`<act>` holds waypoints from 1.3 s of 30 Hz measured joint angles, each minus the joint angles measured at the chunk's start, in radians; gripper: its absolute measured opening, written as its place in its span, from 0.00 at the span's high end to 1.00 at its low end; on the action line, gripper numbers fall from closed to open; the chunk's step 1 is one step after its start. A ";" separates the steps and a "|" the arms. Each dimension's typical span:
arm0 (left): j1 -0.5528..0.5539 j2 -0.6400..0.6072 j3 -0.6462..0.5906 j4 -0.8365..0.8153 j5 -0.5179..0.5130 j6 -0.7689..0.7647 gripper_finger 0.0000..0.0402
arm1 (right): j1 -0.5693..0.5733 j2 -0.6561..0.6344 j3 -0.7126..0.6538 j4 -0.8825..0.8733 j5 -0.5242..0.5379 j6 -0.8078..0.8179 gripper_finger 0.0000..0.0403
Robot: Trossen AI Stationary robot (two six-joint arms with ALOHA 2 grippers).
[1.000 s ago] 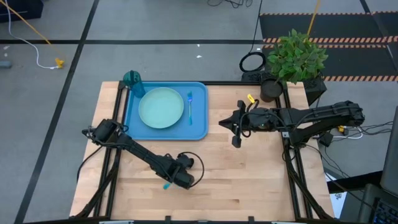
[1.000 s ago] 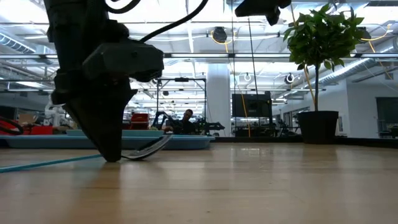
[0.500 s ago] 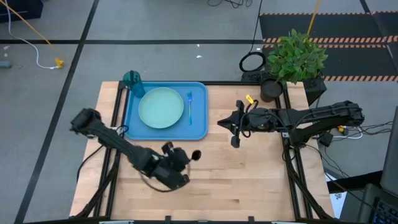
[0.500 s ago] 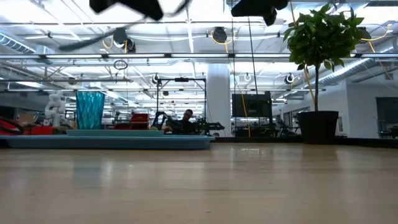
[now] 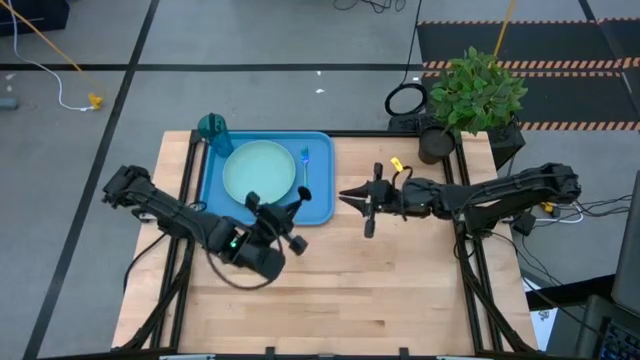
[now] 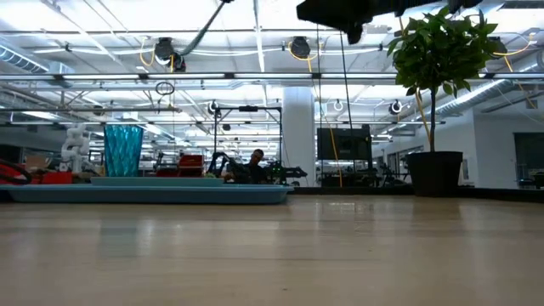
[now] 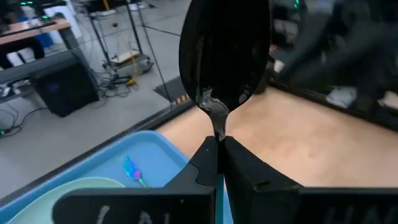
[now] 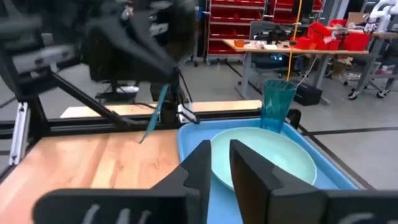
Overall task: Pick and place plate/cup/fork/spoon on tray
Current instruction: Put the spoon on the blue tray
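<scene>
Two arms meet over the tray's (image 5: 318, 212) near right corner, with bare tabletop (image 5: 400, 290) open nearer the camera. Left pincer (image 5: 290, 212), raised, is clamped on the spoon (image 7: 225, 50), whose bowl stands beyond its fingertips. Right pincer (image 5: 352, 197) hangs just beside the tray, fingers slightly parted and holding nothing. Plate (image 5: 259, 172) and fork (image 5: 304, 160) lie in the tray; the cup (image 5: 211, 127) stands at its far left corner.

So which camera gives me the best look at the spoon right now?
The left wrist view: the spoon fills it, dark bowl up, neck pinched in the left gripper. The high view shows it small by the tray edge; the right wrist view only its handle; the low view nothing clear.
</scene>
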 joint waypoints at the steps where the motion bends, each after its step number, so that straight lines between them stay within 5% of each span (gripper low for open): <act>1: 0.013 0.000 -0.007 0.043 -0.003 0.025 0.97 | -0.002 0.020 0.000 0.017 0.000 -0.002 0.85; 11: 0.088 0.007 -0.024 0.381 0.016 0.316 0.98 | -0.010 0.247 0.000 0.304 -0.057 -0.029 0.72; 20: 0.114 0.017 -0.024 0.405 0.030 0.346 0.98 | -0.018 0.341 0.000 0.433 -0.083 0.000 0.66; 31: 0.173 0.057 -0.024 0.509 0.193 0.415 0.98 | -0.048 0.448 0.019 0.548 -0.236 0.055 0.65; 39: 0.179 0.055 -0.024 0.517 0.193 0.422 0.98 | -0.051 0.449 0.020 0.539 -0.184 0.041 0.65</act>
